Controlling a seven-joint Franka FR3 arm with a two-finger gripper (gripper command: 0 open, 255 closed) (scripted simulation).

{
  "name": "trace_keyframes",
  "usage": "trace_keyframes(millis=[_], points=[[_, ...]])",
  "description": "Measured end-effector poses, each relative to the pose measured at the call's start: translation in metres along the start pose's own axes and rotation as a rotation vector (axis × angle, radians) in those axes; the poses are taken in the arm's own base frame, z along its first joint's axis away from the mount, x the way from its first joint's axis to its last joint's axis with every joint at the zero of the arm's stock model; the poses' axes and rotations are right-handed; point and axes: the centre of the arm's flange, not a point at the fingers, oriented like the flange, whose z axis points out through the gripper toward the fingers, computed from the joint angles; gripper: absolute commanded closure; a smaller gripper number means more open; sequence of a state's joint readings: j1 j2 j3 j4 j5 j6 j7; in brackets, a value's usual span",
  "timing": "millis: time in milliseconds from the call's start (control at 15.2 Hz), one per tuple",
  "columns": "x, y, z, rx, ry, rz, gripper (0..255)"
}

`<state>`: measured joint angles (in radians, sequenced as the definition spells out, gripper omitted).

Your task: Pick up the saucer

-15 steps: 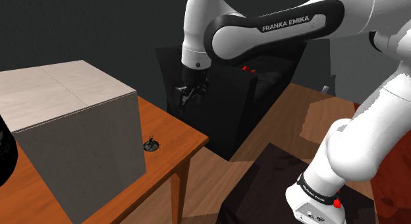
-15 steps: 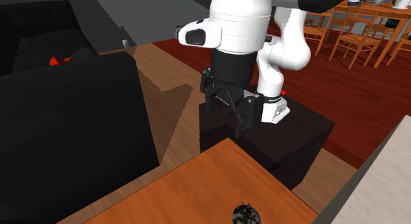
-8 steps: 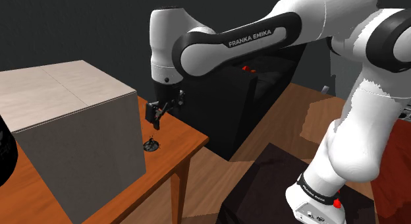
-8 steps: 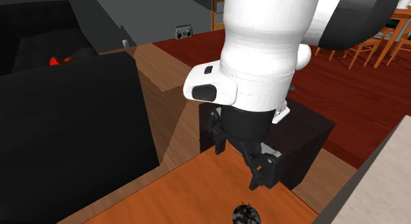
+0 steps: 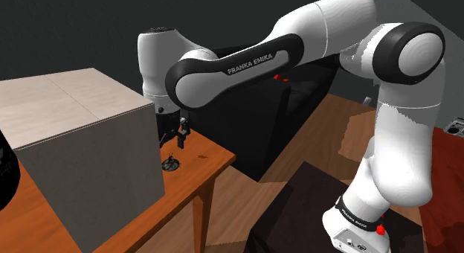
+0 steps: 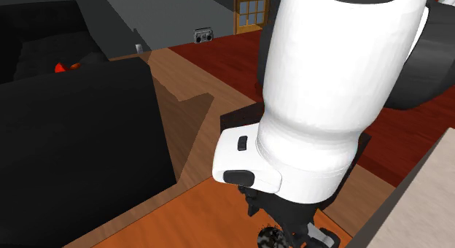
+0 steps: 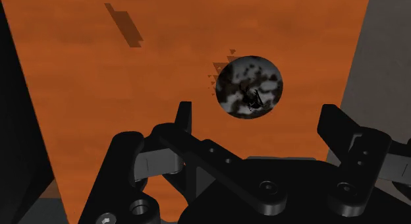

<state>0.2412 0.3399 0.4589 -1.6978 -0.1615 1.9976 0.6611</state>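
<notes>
The saucer (image 7: 249, 86), a small round disc mottled in black and grey, lies flat on the orange wooden counter (image 7: 99, 78). It sits directly below the claw (image 7: 260, 120), just past the fingertips and in line with the gap between them. Neither finger touches it.

The claw is spread wide and grips nothing. In the shoulder view the claw (image 5: 173, 136) hangs pointing down, close above the saucer (image 5: 171, 166), with a clear gap between them. In the second exterior view the saucer (image 6: 271, 237) peeks out from under the arm's thick white wrist link.

To one side of the claw, close by, a large pale grey box (image 5: 82, 147) stands on the counter (image 5: 201, 151). On the claw's other side, beyond the counter's edge, stands a black piece of furniture (image 5: 260, 125). The arm's dark stand (image 5: 297, 214) sits on the wooden floor, well apart from the claw.
</notes>
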Motion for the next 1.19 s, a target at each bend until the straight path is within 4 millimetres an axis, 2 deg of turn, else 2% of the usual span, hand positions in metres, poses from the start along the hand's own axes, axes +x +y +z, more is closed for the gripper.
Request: trace_keyframes(millis=[330, 396, 1056, 1188], points=[[0.000, -0.001, 0.024, 0.000, 0.000, 0.000, 0], [0.001, -0.001, 0.026, 0.000, 0.000, 0.000, 255], [0.002, 0.000, 0.028, 0.001, 0.003, 0.001, 255], [0.001, -0.001, 0.023, 0.000, 0.001, 0.001, 255]])
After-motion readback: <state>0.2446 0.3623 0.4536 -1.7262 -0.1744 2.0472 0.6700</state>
